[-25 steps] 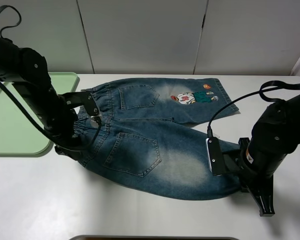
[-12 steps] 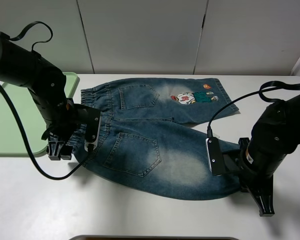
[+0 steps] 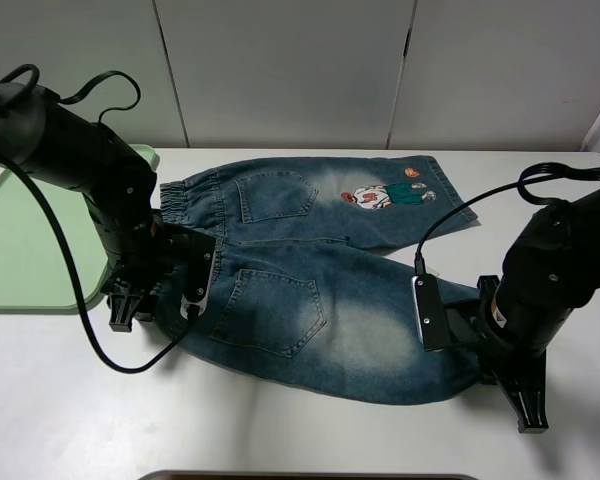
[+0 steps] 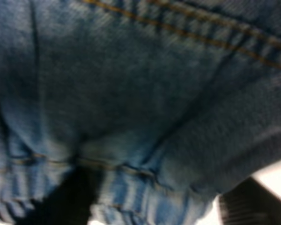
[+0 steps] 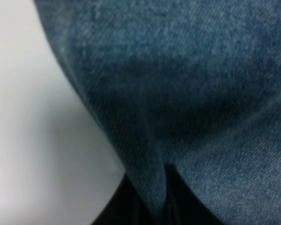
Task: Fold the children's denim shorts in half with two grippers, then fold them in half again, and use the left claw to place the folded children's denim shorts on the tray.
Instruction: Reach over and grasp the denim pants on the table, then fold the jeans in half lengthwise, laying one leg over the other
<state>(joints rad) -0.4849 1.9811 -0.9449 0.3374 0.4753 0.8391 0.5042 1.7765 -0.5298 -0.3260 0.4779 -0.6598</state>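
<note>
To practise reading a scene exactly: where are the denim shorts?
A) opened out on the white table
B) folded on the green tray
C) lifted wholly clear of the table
A: the denim shorts lie opened out, both legs showing, on the white table, with the green tray off to the side.

No word, number or brand can be read anywhere. The children's denim shorts (image 3: 310,270) carry a cartoon figure patch (image 3: 385,193) on 1 leg, a picture in white, red and green with no legible lettering. Just beside it sits a small orange patch (image 3: 413,172), too small to tell whether it bears any letters. The right arm (image 3: 560,265) has an orange-white sticker (image 3: 495,312), and any print on it is too small to make out. Both wrist views show only blurred denim and stitching, with no writing on it.
</note>
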